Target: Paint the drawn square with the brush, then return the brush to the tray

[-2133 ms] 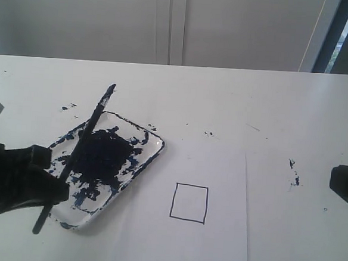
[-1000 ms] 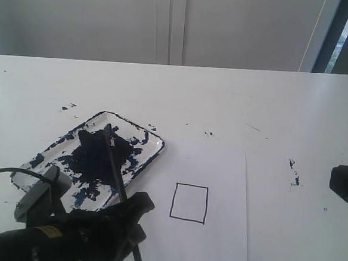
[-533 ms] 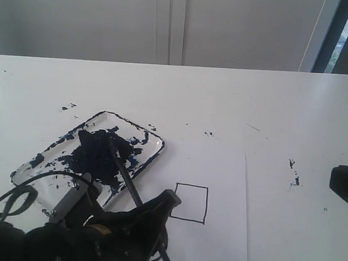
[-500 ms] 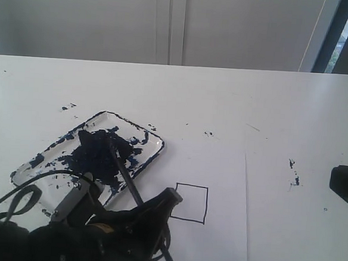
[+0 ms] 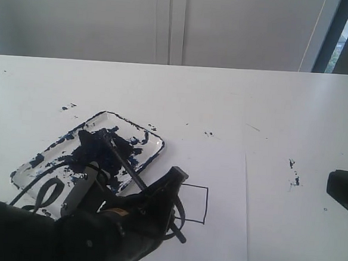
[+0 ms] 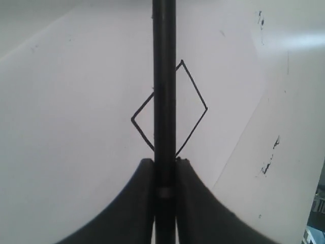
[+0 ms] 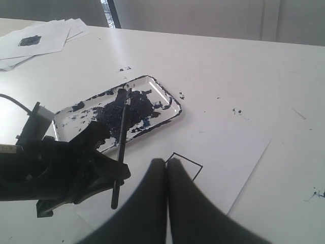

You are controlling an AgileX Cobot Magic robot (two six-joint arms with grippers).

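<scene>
Brush (image 6: 164,76) clamped in left gripper (image 6: 165,170), bristles over tray (image 5: 153,138); blank drawn square (image 6: 189,109) just past its fingertips; right gripper (image 7: 166,165) closed, empty.

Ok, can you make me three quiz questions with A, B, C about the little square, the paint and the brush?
1. The inside of the drawn square is: A blank white; B painted blue; C painted red.
2. The paint in the tray looks: A yellow; B green; C dark blue.
3. The tip of the brush is: A on the square; B over the tray's paint; C out of sight.

Answers: 1 A, only the black outline shows. 2 C, dark blue smears cover the tray. 3 B, the handle slants from the jaws of the left gripper to the tray's paint.
</scene>
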